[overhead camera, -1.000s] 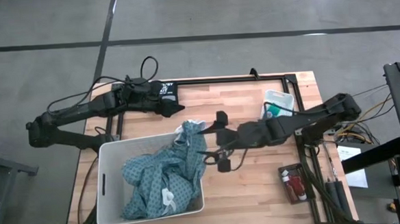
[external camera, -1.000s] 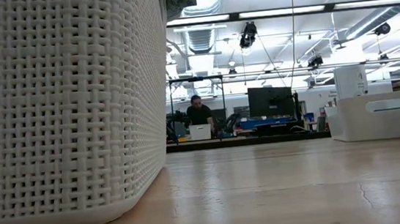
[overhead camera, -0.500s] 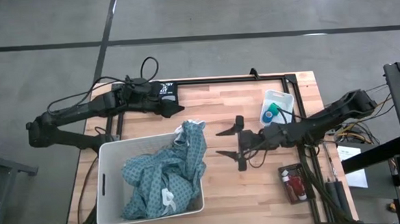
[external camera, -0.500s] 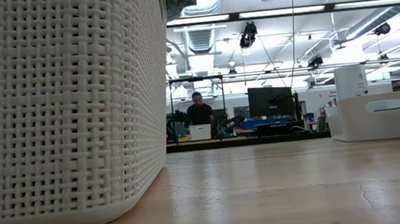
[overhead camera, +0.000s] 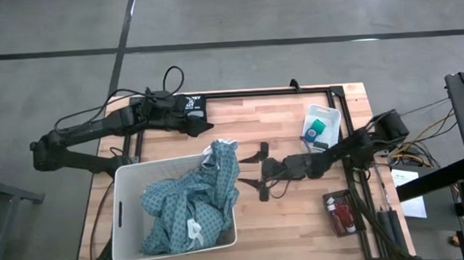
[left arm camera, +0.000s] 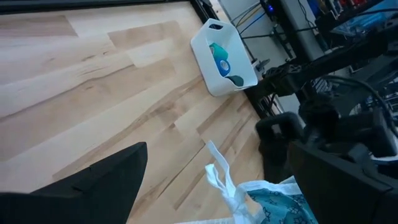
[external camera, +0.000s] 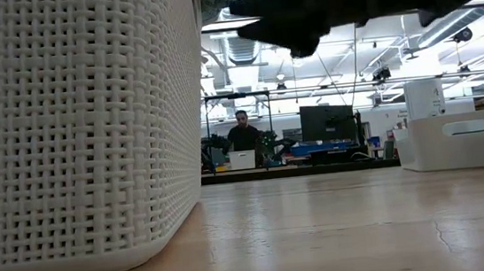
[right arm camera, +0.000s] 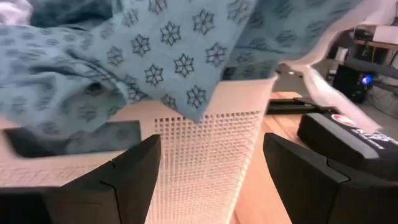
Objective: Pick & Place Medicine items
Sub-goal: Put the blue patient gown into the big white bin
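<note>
1. Facing the white woven basket (overhead camera: 175, 206), the right gripper (overhead camera: 260, 173) hangs above mid-tabletop with its jaws spread well apart and nothing between them; its own wrist view shows the basket wall and the star-patterned blue cloth (right arm camera: 155, 50) draped over the rim.
2. The relation that matters is that the medicine items lie behind these jaws, not in front. The small white bin (overhead camera: 322, 127) holding a teal-green roll (overhead camera: 316, 130) and a small blue round piece (overhead camera: 309, 137) sits near the tabletop's far right side, beside the right arm's forearm. The red bottles (overhead camera: 342, 216) lie in a dark tray (overhead camera: 331, 198) at the near right edge.
3. Judged from this, the right arm is much the nearer to both containers, but it would have to pull back and turn away from the basket to reach either.
4. The bottles' long axes appear to run roughly along the tray's length, though they are too small to be sure.
5. The left gripper (overhead camera: 201, 125) waits at the far left part of the tabletop, jaws wide and empty, well apart from the items; its wrist view sees the bin (left arm camera: 224, 59) across bare wood.
6. The tabletop (overhead camera: 284, 215) is pale butcher-block, level and open between basket and bin.
7. Beyond it, the low view shows a workshop with ceiling lights and a person seated far off.
</note>
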Controlling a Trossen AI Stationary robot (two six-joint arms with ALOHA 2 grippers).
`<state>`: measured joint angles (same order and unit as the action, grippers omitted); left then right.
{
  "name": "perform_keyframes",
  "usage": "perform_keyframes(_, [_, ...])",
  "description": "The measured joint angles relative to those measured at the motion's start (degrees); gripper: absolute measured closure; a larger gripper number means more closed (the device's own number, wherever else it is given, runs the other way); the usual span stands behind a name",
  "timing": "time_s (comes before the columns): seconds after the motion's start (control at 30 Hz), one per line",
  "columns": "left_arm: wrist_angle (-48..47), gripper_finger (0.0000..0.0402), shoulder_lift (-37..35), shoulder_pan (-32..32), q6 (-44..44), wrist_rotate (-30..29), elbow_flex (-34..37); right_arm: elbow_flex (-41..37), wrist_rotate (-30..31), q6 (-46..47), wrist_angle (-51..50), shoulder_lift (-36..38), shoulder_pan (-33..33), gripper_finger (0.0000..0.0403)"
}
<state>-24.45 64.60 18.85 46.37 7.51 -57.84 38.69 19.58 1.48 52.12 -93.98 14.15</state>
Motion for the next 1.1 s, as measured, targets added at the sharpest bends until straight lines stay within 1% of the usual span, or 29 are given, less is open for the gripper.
perform_keyframes(0.1, [0.0,0.0009,0.0,0.0,0.0,0.0,0.0,3.1,0.0,-0.1,0.2,-3.3,-0.4,0.0127])
perform_keyframes(0.17, [0.0,0.0009,0.0,0.0,0.0,0.0,0.0,5.2,0.1,-2.2,0.0,-4.1,-0.5,0.0126])
perform_keyframes(0.33, [-0.3,0.0009,0.1,0.0,0.1,0.0,0.0,9.8,-0.1,-5.9,0.2,-3.4,-0.6,0.0121])
perform_keyframes(0.4, [-0.5,0.0009,0.1,0.0,0.1,0.0,0.0,12.6,-0.7,-6.2,-2.7,-3.1,-0.6,0.0120])
perform_keyframes(0.5, [-0.9,0.0009,0.1,0.0,0.2,0.0,0.0,18.4,-3.2,-5.7,-12.7,-2.9,-0.6,0.0122])
perform_keyframes(0.6, [-1.3,0.0009,0.1,0.0,0.2,0.0,0.0,25.7,-4.4,-5.5,-24.5,-5.1,-0.5,0.0126])
perform_keyframes(0.7, [-1.4,0.0009,0.1,0.0,0.2,0.0,0.0,32.6,-4.7,-6.5,-31.2,-8.5,-0.2,0.0130])
perform_keyframes(0.8, [-1.3,0.0009,0.1,0.0,0.1,0.0,0.0,39.3,-5.3,-6.5,-35.7,-11.5,0.0,0.0131])
perform_keyframes(0.93, [-1.3,0.0009,0.1,0.0,0.1,0.0,0.0,49.0,-7.8,-7.7,-47.6,-15.8,0.0,0.0126])
perform_keyframes(1.1, [-1.3,0.0009,0.1,0.0,0.1,0.0,0.0,62.9,-7.9,-7.9,-62.3,-22.1,0.1,0.0117])
